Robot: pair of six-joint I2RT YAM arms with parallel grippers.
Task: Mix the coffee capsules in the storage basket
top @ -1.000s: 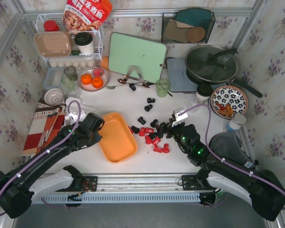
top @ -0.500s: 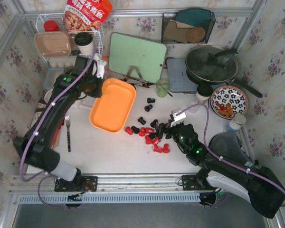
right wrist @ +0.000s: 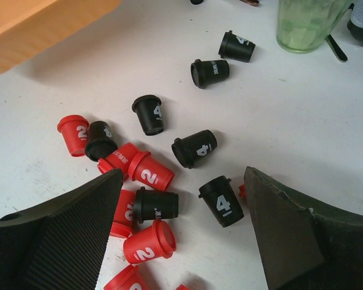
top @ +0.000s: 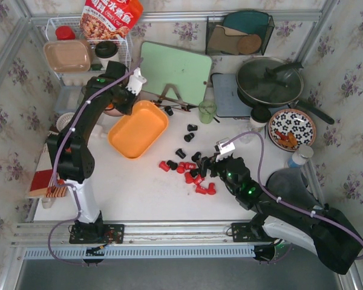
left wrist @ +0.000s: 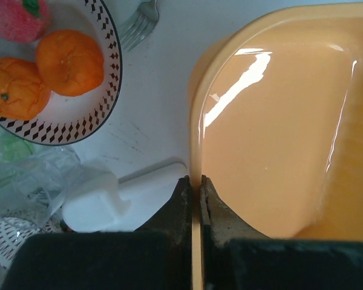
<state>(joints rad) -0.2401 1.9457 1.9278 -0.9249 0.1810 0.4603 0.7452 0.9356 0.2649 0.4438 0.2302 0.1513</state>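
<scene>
The storage basket (top: 139, 130), an orange-yellow tray, is left of centre and has nothing in it. My left gripper (top: 128, 109) is shut on its far-left rim; in the left wrist view the jaws (left wrist: 199, 181) pinch the thin rim of the basket (left wrist: 278, 133). Several red and black coffee capsules (top: 190, 172) lie scattered on the white table to the basket's right. My right gripper (top: 213, 166) hovers open over them. Between its fingers lie a black capsule (right wrist: 222, 201) and a red capsule (right wrist: 150, 171), neither touched. A corner of the basket (right wrist: 42, 24) shows at upper left.
A patterned plate (left wrist: 106, 103) of oranges and a fork (left wrist: 136, 24) lie just left of the basket. Behind are a green cutting board (top: 174, 71), a green cup (top: 207, 111), a lidded pan (top: 270, 81), a flowered plate (top: 292, 128) and a wire rack (top: 88, 57).
The left arm has carried the basket from near the front edge up and back toward the far left. The right gripper has stayed open over the capsules, barely moving.
</scene>
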